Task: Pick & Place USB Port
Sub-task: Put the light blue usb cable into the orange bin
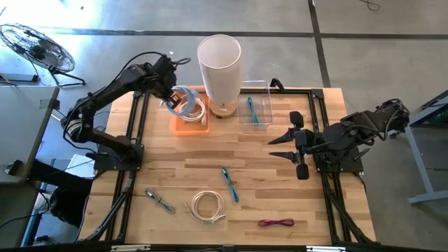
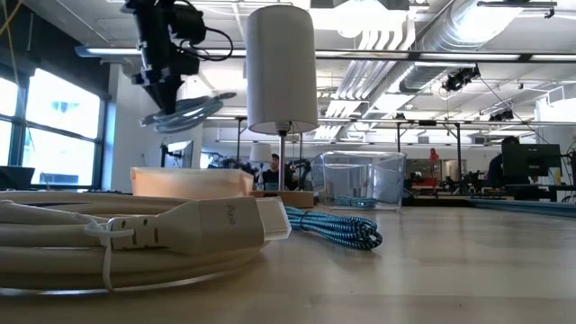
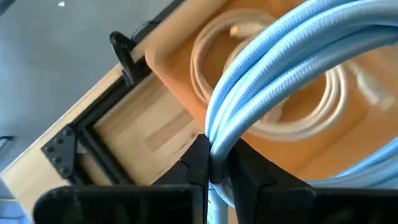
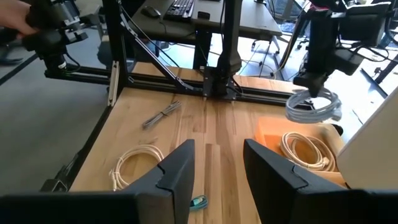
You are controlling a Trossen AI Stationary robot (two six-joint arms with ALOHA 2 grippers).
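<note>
My left gripper (image 1: 173, 98) hangs over the orange tray (image 1: 180, 125) at the table's far left, shut on a coiled light-blue cable (image 1: 183, 100). A coiled white cable (image 3: 261, 118) lies inside the tray. My right gripper (image 1: 280, 147) waits open above the table's right side. On the table lie another white coiled cable (image 1: 208, 206), a blue braided cable (image 1: 229, 183), a grey cable (image 1: 160, 201) and a red cable (image 1: 276, 223). A further blue cable (image 1: 252, 112) rests in the clear box (image 1: 267, 89). My left gripper pinches the light-blue cable's coil (image 3: 219, 146) between its two fingers, several strands together, coming from above and pointing down. The coil hangs clear below the fingers, tilted, above the orange tray (image 2: 191, 183).
A tall white lamp (image 1: 219, 66) stands on a wooden base between the tray and the clear box. Black frame rails (image 1: 135, 140) run along the table's left and right sides. Bare wood lies in the table's middle.
</note>
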